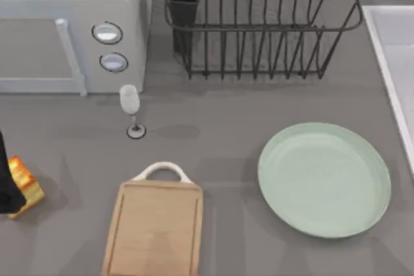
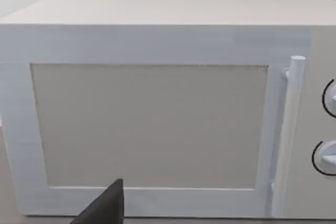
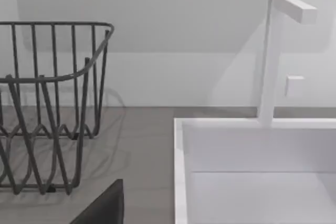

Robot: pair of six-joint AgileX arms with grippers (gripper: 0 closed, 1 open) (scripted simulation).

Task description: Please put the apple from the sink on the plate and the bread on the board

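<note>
**Bread at the left edge, board and plate both bare**

The bread (image 1: pixel 24 185) sits at the far left of the top view, tilted, its toasted face partly covered by a dark shape at the frame edge that I take to be the left gripper (image 1: pixel 8 189). Whether its jaws are clamped on the slice or merely beside it I cannot tell, since most of that gripper is cut off. The slice seems to be resting on the counter rather than being held or lifted, though that is a judgement.

The board (image 1: pixel 155 231) lies just right of the bread, handle pointing away from the near edge, with nothing on it; its closeness makes the bread the natural first delivery. The plate (image 1: pixel 323 179) lies farther right, bare, close to the sink (image 1: pixel 394 56), so the apple would have a short trip. Only a strip of the basin is in frame, and the right wrist view looks across the sink's rim to a white tap (image 3: pixel 273 56) with the basin floor cut off.

Behind the board the surface (image 1: pixel 213 140) carries a wine glass (image 1: pixel 131 109) near the microwave (image 1: pixel 65 30); a dish rack (image 1: pixel 259 24) stands behind. The right gripper's jaws I cannot judge.
</note>
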